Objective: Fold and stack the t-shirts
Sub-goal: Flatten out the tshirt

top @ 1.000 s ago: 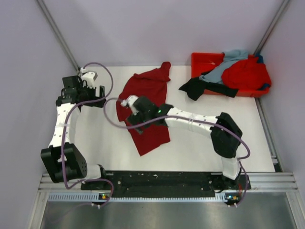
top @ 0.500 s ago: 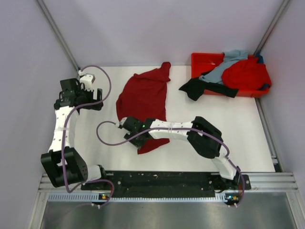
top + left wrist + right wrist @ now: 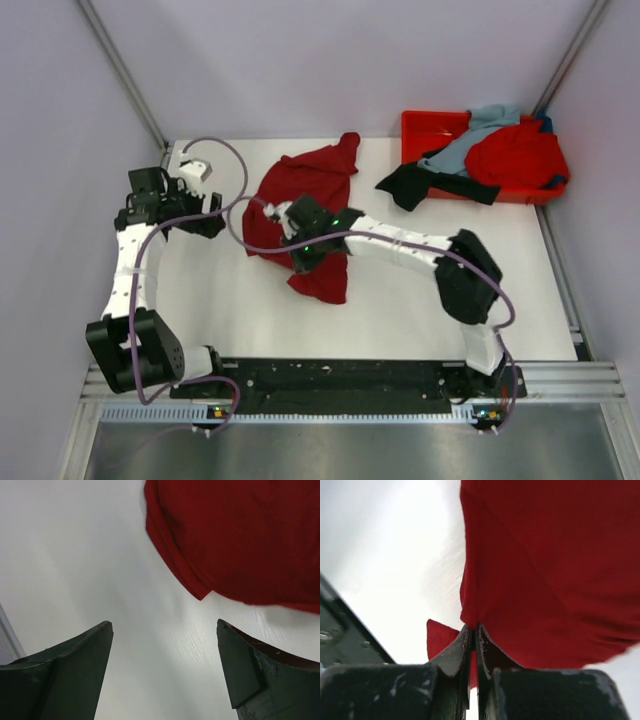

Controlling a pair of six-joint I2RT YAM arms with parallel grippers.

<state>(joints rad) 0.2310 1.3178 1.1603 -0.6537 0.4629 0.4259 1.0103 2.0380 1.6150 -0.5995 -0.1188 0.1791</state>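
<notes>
Top external: four t-shirts [image 3: 300, 190], one tray [image 3: 424, 128].

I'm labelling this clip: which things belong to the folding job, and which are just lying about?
Job: dark crimson t-shirt, pinched by the right gripper; bright red t-shirt; grey-blue t-shirt; black t-shirt.
Lying about: orange-red tray.

Readable text: none, in any view.
Shirt print: the dark crimson t-shirt [image 3: 300, 185] is plain (just ahead of the right gripper [image 3: 475, 628] too).
Tray label: the orange-red tray [image 3: 410, 135] shows none legible.
</notes>
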